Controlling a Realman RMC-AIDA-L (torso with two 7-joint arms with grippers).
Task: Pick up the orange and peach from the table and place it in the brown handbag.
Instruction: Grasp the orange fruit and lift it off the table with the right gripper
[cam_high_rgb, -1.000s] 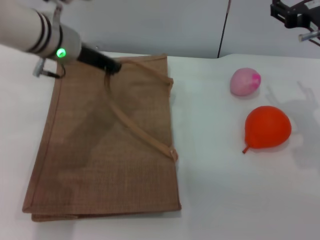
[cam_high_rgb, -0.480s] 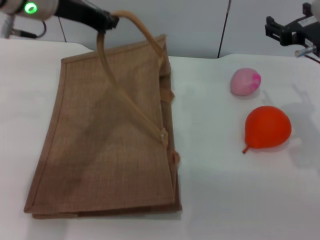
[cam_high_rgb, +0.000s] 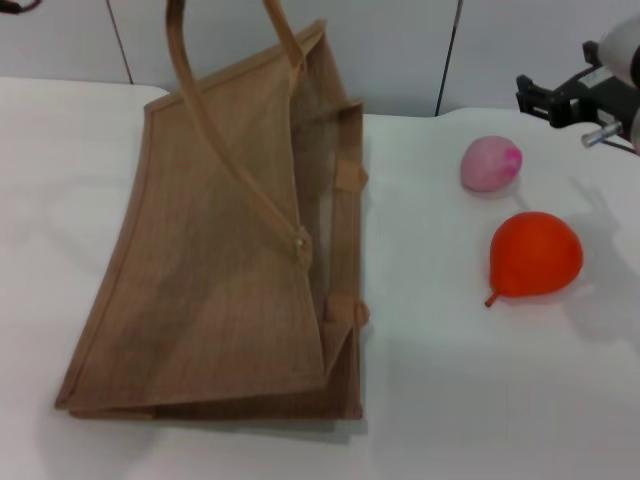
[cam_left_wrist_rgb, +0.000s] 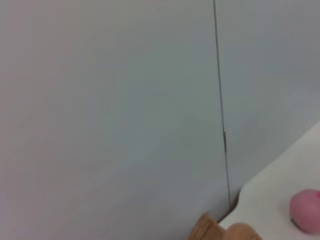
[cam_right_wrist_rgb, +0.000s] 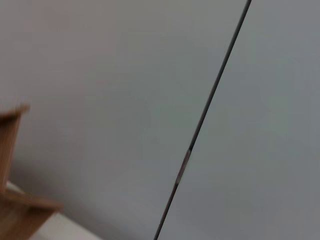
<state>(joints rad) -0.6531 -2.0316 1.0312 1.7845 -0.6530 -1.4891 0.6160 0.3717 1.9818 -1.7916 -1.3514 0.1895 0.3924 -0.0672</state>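
Note:
The brown handbag (cam_high_rgb: 220, 260) lies on the white table (cam_high_rgb: 480, 400) at the left, its upper side pulled up and its mouth gaping toward the fruits. One loop handle (cam_high_rgb: 180, 60) runs taut past the top edge of the head view, where my left gripper holds it out of sight. The peach (cam_high_rgb: 490, 163) and the orange (cam_high_rgb: 535, 253) sit to the right of the bag, untouched. My right gripper (cam_high_rgb: 550, 98) hovers at the far right, beyond the peach. The left wrist view shows the peach (cam_left_wrist_rgb: 306, 211) and a bag corner (cam_left_wrist_rgb: 210, 231).
A grey panelled wall (cam_high_rgb: 400, 50) with a dark vertical seam stands behind the table. White table surface lies between the bag and the fruits and in front of them. The right wrist view shows the wall and a bag edge (cam_right_wrist_rgb: 15, 215).
My left gripper has risen out of the top of the head view with the handle, lifting and opening the bag's upper side. My right gripper has come lower and inward. The fruits have not moved.

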